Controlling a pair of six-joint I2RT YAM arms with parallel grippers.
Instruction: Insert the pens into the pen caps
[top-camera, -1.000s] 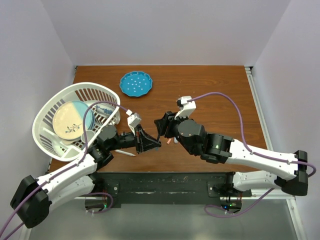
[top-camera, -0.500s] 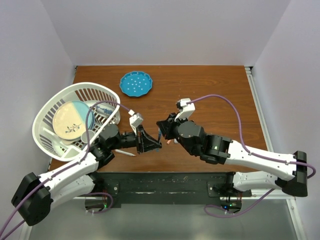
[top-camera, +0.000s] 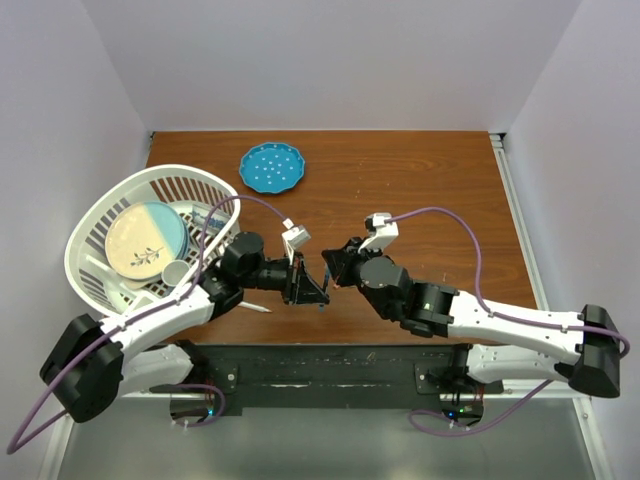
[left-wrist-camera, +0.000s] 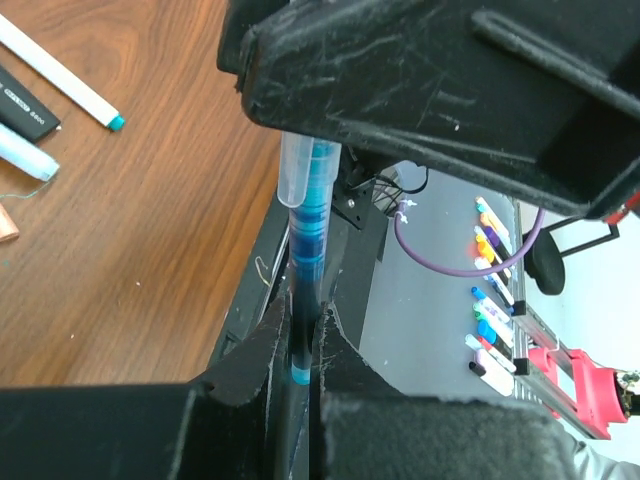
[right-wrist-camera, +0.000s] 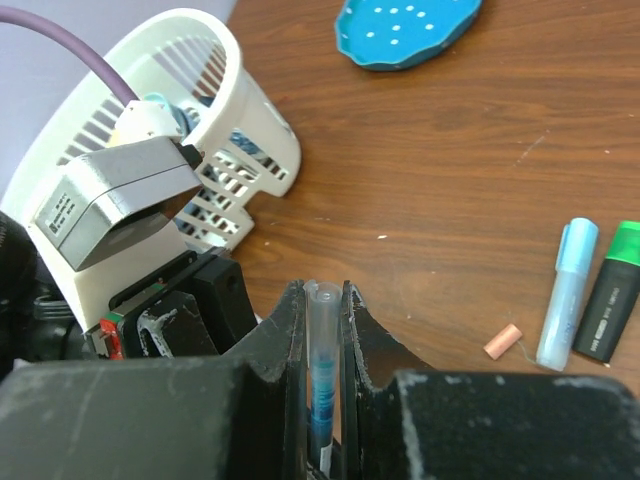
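My left gripper (left-wrist-camera: 300, 325) is shut on a slim pen with a dark barrel and blue front part (left-wrist-camera: 305, 250). My right gripper (right-wrist-camera: 322, 292) is shut on a clear pen cap (right-wrist-camera: 322, 320). The pen's blue front sits inside the clear cap (left-wrist-camera: 297, 170). The two grippers are close together above the table's near middle, left gripper (top-camera: 308, 285) and right gripper (top-camera: 335, 268). Loose on the table lie a light blue pen (right-wrist-camera: 565, 290), a black marker with a green cap (right-wrist-camera: 612, 305) and a small pink cap (right-wrist-camera: 502, 341).
A white basket (top-camera: 100, 290) with dishes stands at the left. A blue dotted plate (top-camera: 271, 167) lies at the back. A white pen with a teal tip (left-wrist-camera: 60, 70) lies beside the left arm, also in the top view (top-camera: 250, 306). The table's near edge is just below the grippers.
The left gripper has moved right and the right gripper has come down. A small gap remains between them, and the pen's front now sits in the cap.
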